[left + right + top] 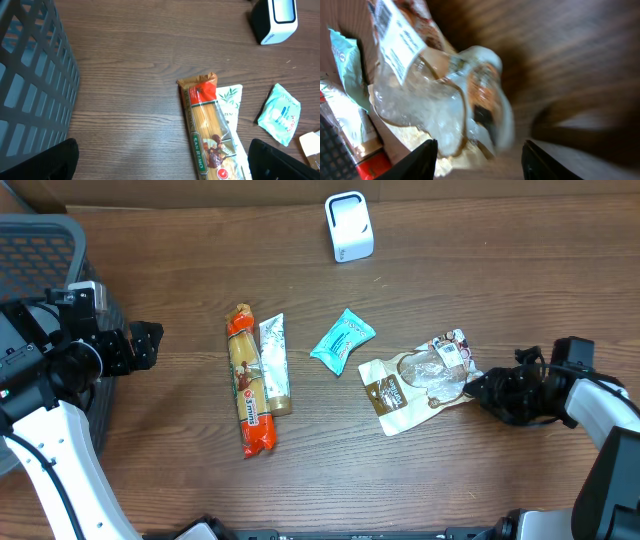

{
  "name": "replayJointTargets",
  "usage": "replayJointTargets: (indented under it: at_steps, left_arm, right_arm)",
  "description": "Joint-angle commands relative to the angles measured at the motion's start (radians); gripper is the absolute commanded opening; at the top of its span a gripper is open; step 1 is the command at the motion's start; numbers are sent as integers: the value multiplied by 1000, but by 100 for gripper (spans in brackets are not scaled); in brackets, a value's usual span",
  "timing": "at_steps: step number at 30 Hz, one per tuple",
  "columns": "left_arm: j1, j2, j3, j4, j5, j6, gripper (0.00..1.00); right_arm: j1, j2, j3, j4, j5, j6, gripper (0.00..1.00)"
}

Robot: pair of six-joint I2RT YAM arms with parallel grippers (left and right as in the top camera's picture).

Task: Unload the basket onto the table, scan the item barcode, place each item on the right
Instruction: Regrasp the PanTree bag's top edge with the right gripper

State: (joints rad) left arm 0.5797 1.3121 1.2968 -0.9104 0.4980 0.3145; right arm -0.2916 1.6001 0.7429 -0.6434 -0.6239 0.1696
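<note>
Overhead: snack bag (420, 378) lies on the table (480, 270), just left of the right hand (478, 392), which touches its right end; scanner (349, 226) well apart, teal packet (342, 340) near.
Left wrist: left hand (162, 152) wide, empty, high above the table.
Right wrist: fingers (422, 160) flank the bag's end; pinched or not, cannot tell.

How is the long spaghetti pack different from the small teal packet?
The spaghetti pack is long, narrow and orange-red at its ends; the teal packet is short and squarish. The spaghetti pack touches a pale pouch beside it; the teal packet lies alone. Both lie flat on the table.
</note>
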Motion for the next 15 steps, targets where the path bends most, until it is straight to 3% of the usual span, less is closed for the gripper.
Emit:
replayJointTargets:
  at_steps: [1, 7, 10, 15]
  left_arm:
    - [3, 3, -1, 2, 16, 15, 100]
    - [3, 3, -1, 2, 16, 15, 100]
    - [3, 3, -1, 2, 16, 15, 100]
    - [3, 3, -1, 2, 16, 15, 99]
  right_arm:
    - [61, -1, -5, 62, -13, 21, 51]
    - [171, -1, -5, 185, 27, 59, 29]
    - [193, -1, -2, 222, 16, 67, 4]
    - [191, -1, 49, 227, 4, 20, 4]
